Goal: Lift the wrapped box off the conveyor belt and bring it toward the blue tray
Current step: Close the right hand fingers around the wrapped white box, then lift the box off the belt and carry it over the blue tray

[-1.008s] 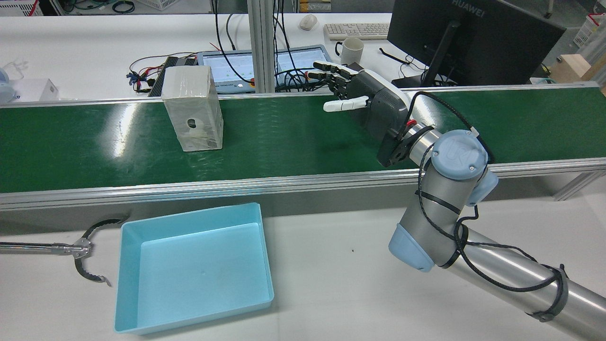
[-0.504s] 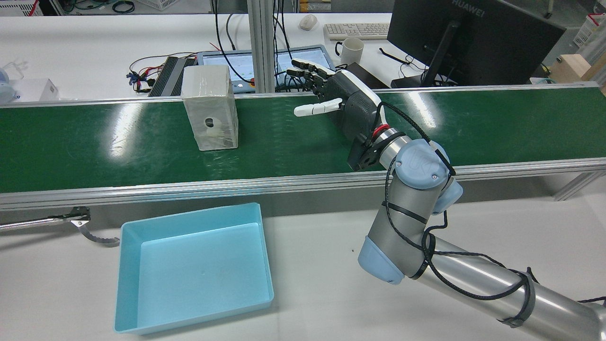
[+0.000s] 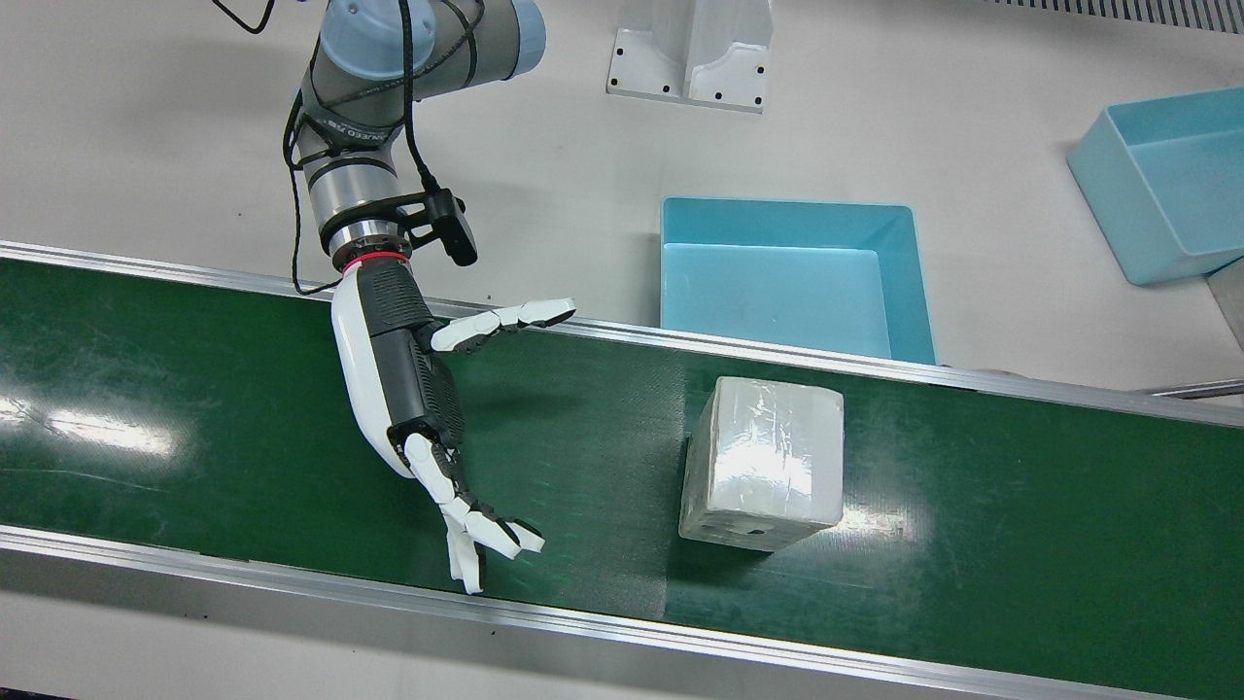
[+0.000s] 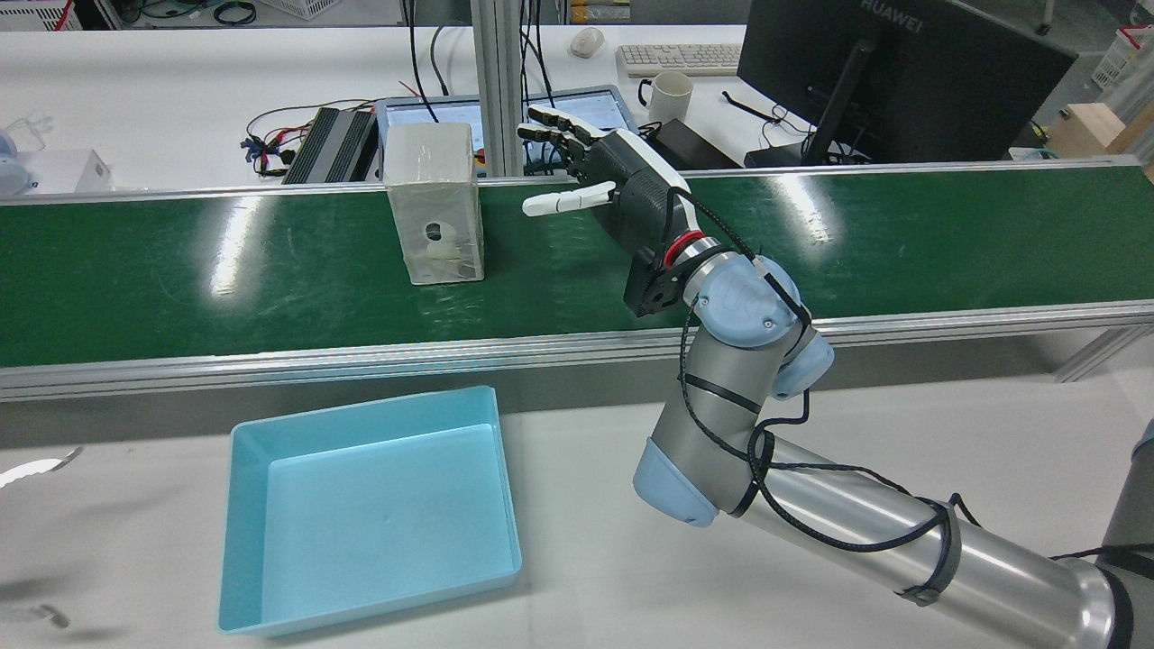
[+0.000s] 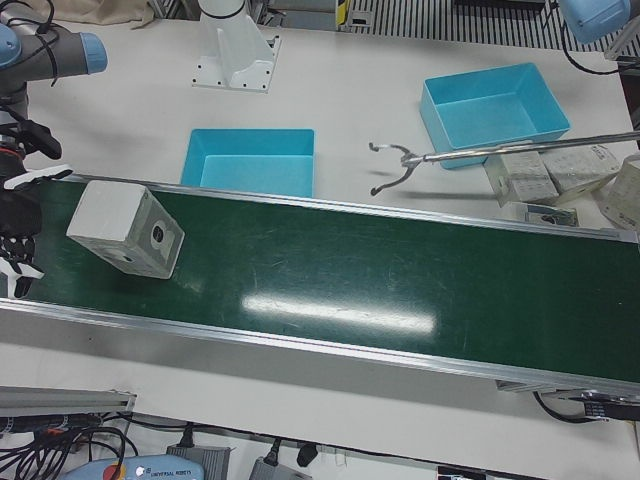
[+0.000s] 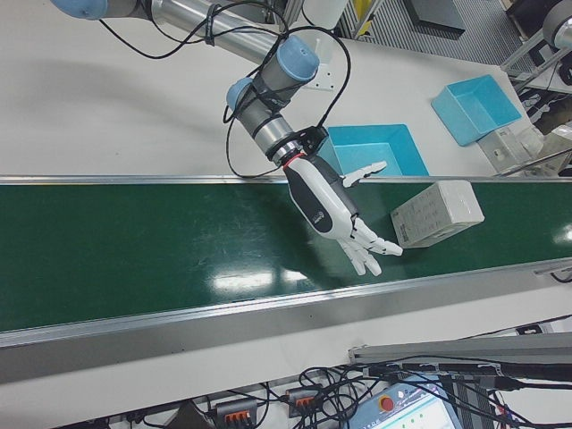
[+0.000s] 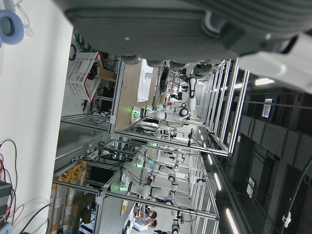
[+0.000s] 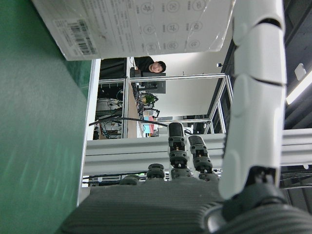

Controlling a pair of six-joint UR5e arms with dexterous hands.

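The wrapped box (image 4: pixel 433 216) stands upright on the green conveyor belt (image 4: pixel 180 270). It also shows in the front view (image 3: pixel 763 462), the left-front view (image 5: pixel 125 230) and the right-front view (image 6: pixel 438 213). My right hand (image 4: pixel 613 185) is open above the belt, just right of the box and apart from it, with its fingers spread toward the box. The right hand view shows the box's labelled face (image 8: pixel 136 24) close ahead of my fingers (image 8: pixel 178 146). The blue tray (image 4: pixel 388 523) lies on the table on the near side of the belt. Only the palm of my left hand (image 7: pixel 170 29) shows, in its own view.
A second blue tray (image 5: pixel 495 100) and several wrapped boxes (image 5: pixel 560 175) sit at the far side of the table. A long reacher tool (image 5: pixel 395 165) is held over that area. A monitor (image 4: pixel 892 72), cables and a mug (image 4: pixel 669 95) are behind the belt.
The box has travelled right along the belt. My right hand has moved left toward it, staying open. The reacher tool has withdrawn toward the left edge.
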